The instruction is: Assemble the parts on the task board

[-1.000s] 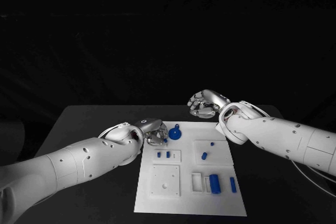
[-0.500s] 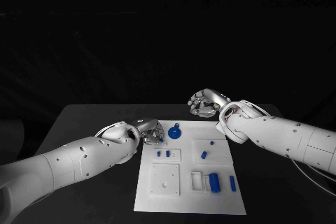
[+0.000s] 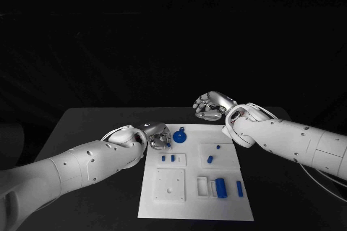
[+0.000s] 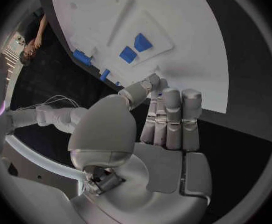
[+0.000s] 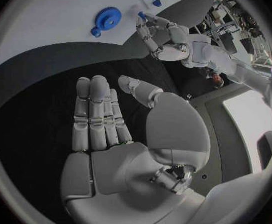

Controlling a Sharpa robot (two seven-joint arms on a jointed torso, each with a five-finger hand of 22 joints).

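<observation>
The white task board (image 3: pixel 195 201) lies mid-table. A blue gear (image 3: pixel 180 137) rests at its far edge, also in the right wrist view (image 5: pixel 106 20). My left hand (image 3: pixel 155 136) hovers at the board's far-left corner, just left of the gear. It pinches a small blue peg (image 5: pixel 141 16) at its fingertips, seen from the right wrist as the left hand (image 5: pixel 167 35) reaches over the board (image 5: pixel 49 25). From its own wrist, the left hand (image 4: pixel 167 119) points at the board's edge (image 4: pixel 192 50). My right hand (image 3: pixel 211 106) hangs beyond the far edge, palm (image 5: pixel 111 129) bare, fingers curled.
Two short blue pegs (image 3: pixel 163 158) stand in a small raised plate on the board's left. Two more pegs (image 3: pixel 209 160) sit in the right plate. A blue block (image 3: pixel 222 189) and a thin blue bar (image 3: pixel 239 189) lie near the front right. Black table surrounds the board.
My left hand has barely moved, still just left of the gear. The right hand has stayed in place.
</observation>
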